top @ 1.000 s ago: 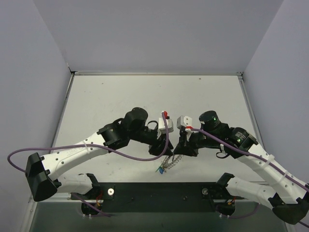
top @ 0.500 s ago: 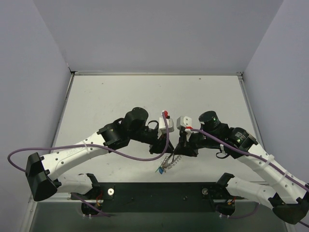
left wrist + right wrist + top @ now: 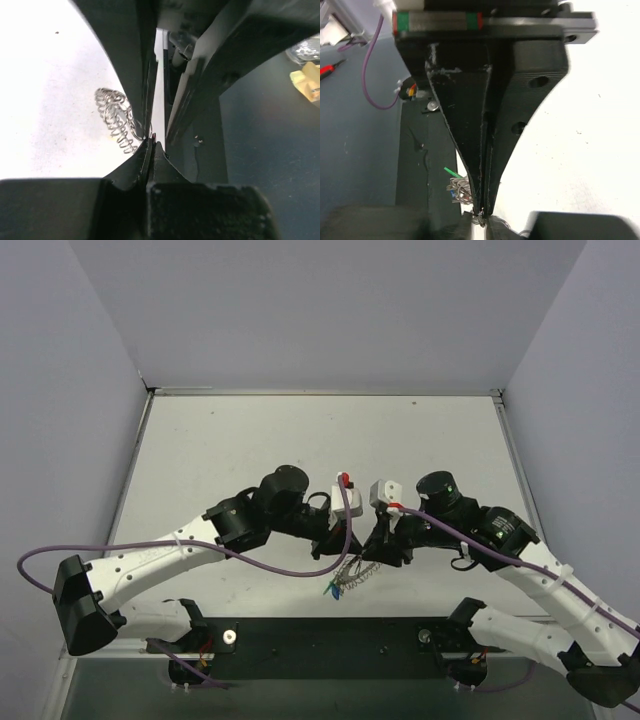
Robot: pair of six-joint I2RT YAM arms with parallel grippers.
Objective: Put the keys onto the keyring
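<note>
At the near edge of the white table (image 3: 250, 440), the keyring (image 3: 352, 573) is pinched by the closed left gripper (image 3: 335, 552) as the right gripper (image 3: 372, 552) opens, keys (image 3: 329, 590) bunched at its end, and could be dropped if tugged too hard.

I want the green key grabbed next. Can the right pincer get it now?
Probably not yet. The right pincer is just letting go of the ring, tip to tip with the left pincer, so it's busy; the green key sticks out beside it.
</note>
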